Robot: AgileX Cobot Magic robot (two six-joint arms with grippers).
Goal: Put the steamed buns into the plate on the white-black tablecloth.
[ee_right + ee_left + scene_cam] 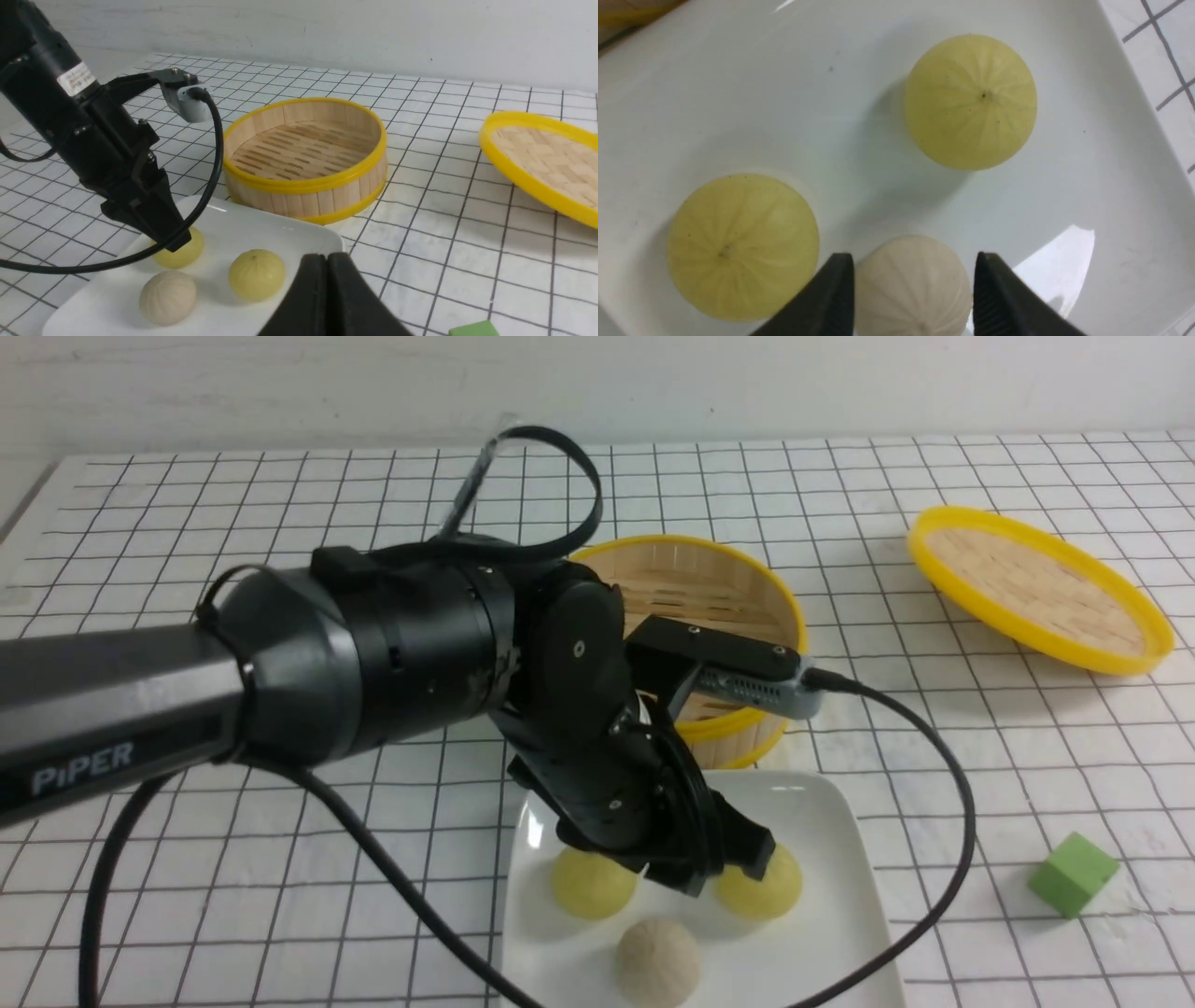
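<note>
Three steamed buns lie on the white square plate [826,817] on the white-black tablecloth [280,513]: a pale yellow one [590,887], a second yellow one [767,889] and a beige one [658,963] nearest the front. My left gripper [711,866] hangs just over the plate between the two yellow buns, jaws open and holding nothing. In the left wrist view the beige bun [913,284] shows between the two black fingertips [836,294], resting free on the plate [738,93]. My right gripper [327,256] is shut and empty, off the plate's right corner [322,235].
An empty yellow-rimmed bamboo steamer [714,583] stands just behind the plate. Its lid [1036,588] rests tilted at the back right. A green cube [1072,875] sits on the cloth right of the plate. The left arm's black cable [962,821] loops round the plate's right side.
</note>
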